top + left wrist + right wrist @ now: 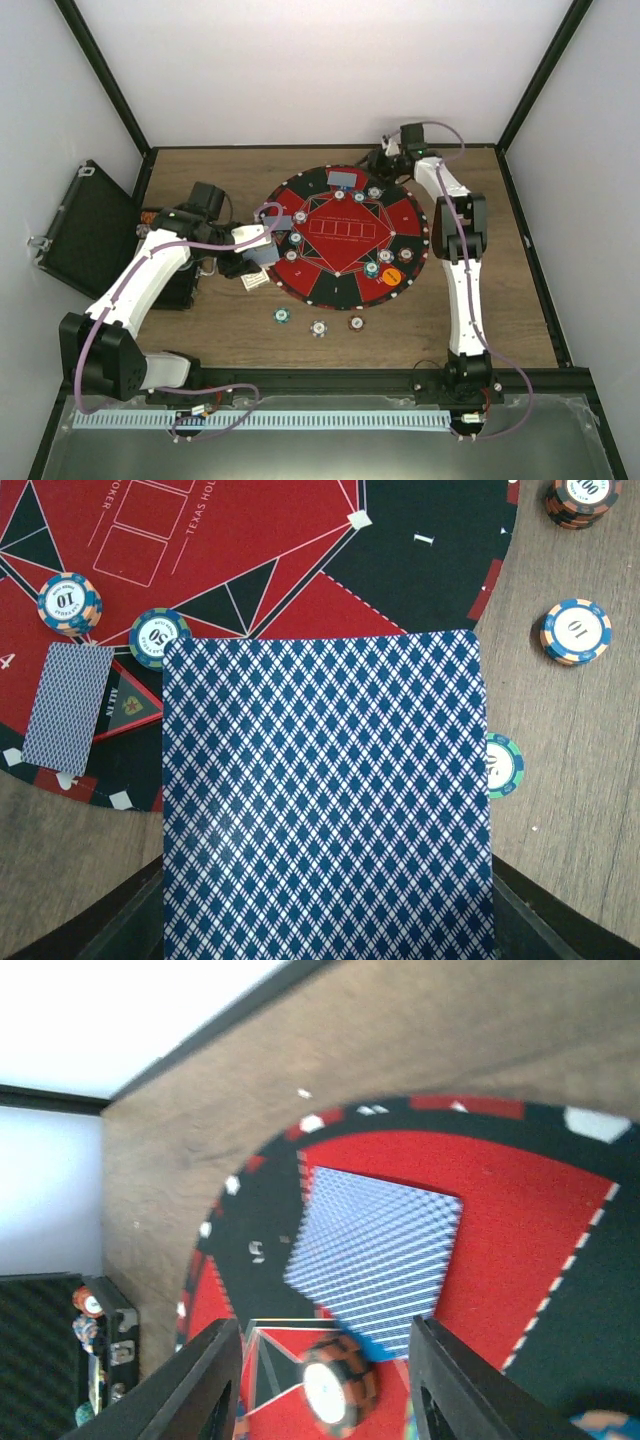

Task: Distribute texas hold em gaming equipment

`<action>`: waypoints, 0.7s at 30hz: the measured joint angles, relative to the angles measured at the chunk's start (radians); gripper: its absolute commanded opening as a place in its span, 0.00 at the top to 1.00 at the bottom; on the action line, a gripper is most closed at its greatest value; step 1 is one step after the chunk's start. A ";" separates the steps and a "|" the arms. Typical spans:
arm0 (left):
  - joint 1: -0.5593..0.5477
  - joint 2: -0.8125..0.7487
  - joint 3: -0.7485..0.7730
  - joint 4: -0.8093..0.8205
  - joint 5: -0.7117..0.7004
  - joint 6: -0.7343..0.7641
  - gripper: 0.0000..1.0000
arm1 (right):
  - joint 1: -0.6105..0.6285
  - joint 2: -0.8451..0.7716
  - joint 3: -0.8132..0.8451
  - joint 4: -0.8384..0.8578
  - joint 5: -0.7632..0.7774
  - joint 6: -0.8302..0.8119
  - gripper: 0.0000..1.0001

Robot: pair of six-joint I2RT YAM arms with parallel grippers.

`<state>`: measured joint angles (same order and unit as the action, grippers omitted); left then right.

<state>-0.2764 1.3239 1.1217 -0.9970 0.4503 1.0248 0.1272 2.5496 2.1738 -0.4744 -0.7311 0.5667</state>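
Cards, three in view. The held card, back patterned in blue diamonds, sits in your left gripper, whose jaws are closed on it. It hangs over the near left rim of the mat and fills most of your left wrist view. The second card lies face down on the mat's left side, just beyond the held one. The third card lies face down on the far part of the mat, straight ahead of your right gripper. Those jaws stand open with nothing between them, and the card shows between the fingers.

Chips on the mat: you have several along the left side, among them a blue-and-orange 10 chip and a green 50 chip, both near the second card. Another three chips lie beside the third card, and a small cluster sits at the near right edge.

Button: one orange disc, on the mat, just beside that cluster.

Chips off the mat: three loose chips in a rough row on the wooden surface, near your side and apart from one another.

Storage: a black case, open, at the left edge of the surface beside your left arm.
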 measured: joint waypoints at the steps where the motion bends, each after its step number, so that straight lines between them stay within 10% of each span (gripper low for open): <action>1: 0.000 0.000 0.000 0.000 0.000 0.000 0.96 | 0.000 -0.026 -0.005 -0.011 0.010 -0.010 0.50; 12: 0.000 0.000 0.001 0.000 0.002 -0.008 0.96 | 0.046 -0.573 -0.483 0.106 0.024 -0.027 0.23; 21: 0.000 -0.005 0.001 -0.001 0.004 -0.021 0.96 | 0.334 -0.917 -1.070 0.365 -0.080 0.132 0.16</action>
<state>-0.2764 1.3186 1.1225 -0.9981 0.4541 1.0042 0.4614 1.6321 1.1034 -0.1093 -0.8116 0.6987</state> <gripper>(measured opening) 0.651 0.830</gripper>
